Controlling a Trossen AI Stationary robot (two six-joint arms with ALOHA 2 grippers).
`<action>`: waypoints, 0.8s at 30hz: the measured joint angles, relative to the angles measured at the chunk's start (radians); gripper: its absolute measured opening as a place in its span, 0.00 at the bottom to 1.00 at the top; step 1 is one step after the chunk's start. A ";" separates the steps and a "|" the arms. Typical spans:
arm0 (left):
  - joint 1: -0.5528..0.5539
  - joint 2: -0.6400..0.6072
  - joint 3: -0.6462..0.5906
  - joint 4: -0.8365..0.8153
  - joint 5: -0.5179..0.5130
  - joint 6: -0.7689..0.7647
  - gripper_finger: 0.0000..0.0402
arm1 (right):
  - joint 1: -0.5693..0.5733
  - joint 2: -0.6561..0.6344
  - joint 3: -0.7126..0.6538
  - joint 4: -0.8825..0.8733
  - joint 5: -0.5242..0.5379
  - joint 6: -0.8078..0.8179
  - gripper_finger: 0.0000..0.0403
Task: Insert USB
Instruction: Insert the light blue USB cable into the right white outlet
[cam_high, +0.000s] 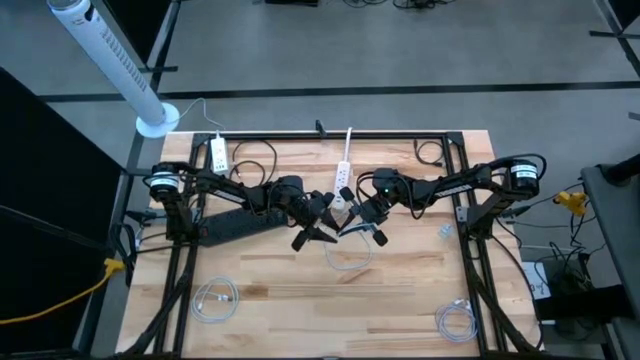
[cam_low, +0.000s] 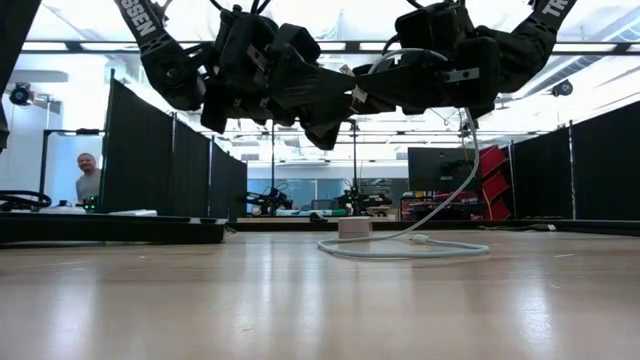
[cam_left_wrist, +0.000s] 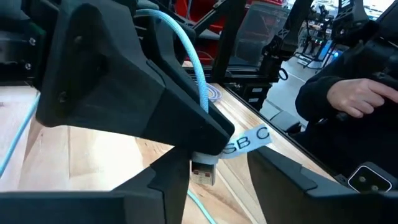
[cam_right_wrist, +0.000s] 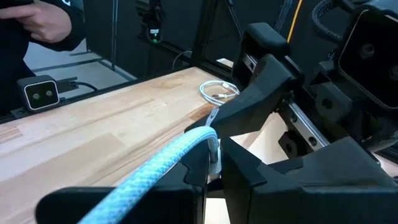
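- The USB plug, a small metal-tipped connector on a pale blue cable with a paper tag just beside it, hangs in the air above the middle of the table, just short of the white power strip.
- The right gripper is clamped on the cable just behind the plug; the cable runs out between its fingers.
- The left gripper meets it from the other side of the strip, fingers spread narrowly around the plug rather than gripping it, as far as I can judge.
- My read: the plug is being lined up; next it needs carrying to a port and pressing in straight.
- The cable's slack lies looped on the table near the strip.
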 joint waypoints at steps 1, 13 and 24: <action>0.000 0.000 0.000 0.000 0.000 0.000 0.40 | 0.000 0.000 0.000 0.000 0.000 -0.001 0.04; -0.002 0.000 0.000 -0.001 -0.002 -0.004 0.36 | 0.000 0.000 -0.001 0.007 -0.001 -0.013 0.04; -0.003 0.015 0.001 0.001 0.001 -0.042 0.29 | 0.004 0.001 0.010 0.005 0.000 -0.022 0.04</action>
